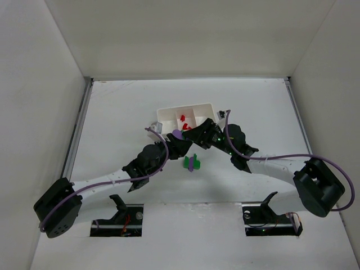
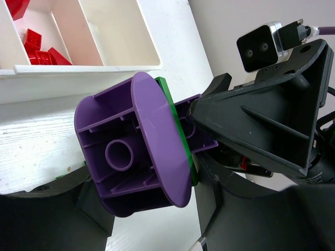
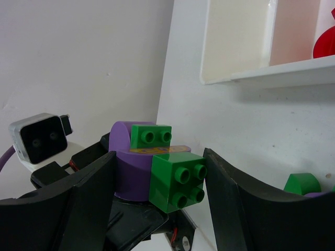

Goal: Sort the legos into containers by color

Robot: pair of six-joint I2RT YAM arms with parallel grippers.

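A purple brick (image 2: pixel 125 154) and a green brick (image 3: pixel 176 181), stuck together as one clump, are hanging just in front of the white tray (image 1: pixel 185 105), above the table (image 1: pixel 270 124). The left gripper (image 2: pixel 146 209) is pinching the purple brick while the right gripper (image 3: pixel 159 189) is pinching the green one from the opposite side. Red bricks (image 1: pixel 184 119) are lying in the tray's middle compartment. More green and purple bricks (image 1: pixel 192 163) are sitting loose on the table near the arms.

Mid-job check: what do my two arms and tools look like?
Left arm and right arm match: white links between bulky black joints, a purple cable along each. Left tool and right tool have matte black wedge fingers; a silver-cased camera sits on each wrist.
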